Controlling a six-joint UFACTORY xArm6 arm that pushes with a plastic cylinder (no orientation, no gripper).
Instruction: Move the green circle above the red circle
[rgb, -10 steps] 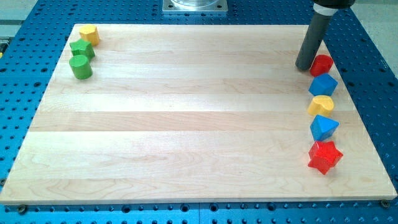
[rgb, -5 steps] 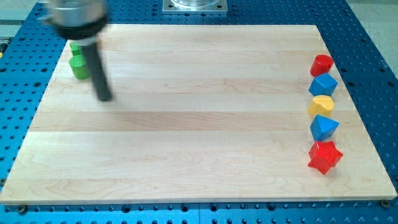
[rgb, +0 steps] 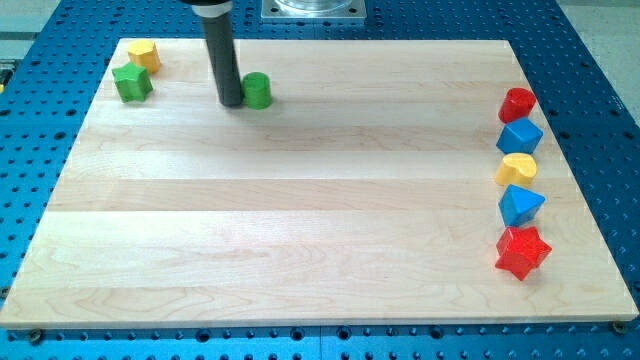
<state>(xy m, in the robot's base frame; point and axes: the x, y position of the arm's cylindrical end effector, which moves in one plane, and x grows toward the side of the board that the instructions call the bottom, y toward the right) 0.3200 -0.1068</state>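
The green circle (rgb: 257, 90) has been shoved from the far-left cluster rightward along the far counter (rgb: 300, 220), the tool's tip (rgb: 231, 103) touching its left side, gripping nothing, with the red circle (rgb: 517, 104) far right.

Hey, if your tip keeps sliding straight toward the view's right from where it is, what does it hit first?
My tip meets the green circle first: it sits directly on the tip's right, seemingly touching already. Beyond it, the board looks free until the red circle.
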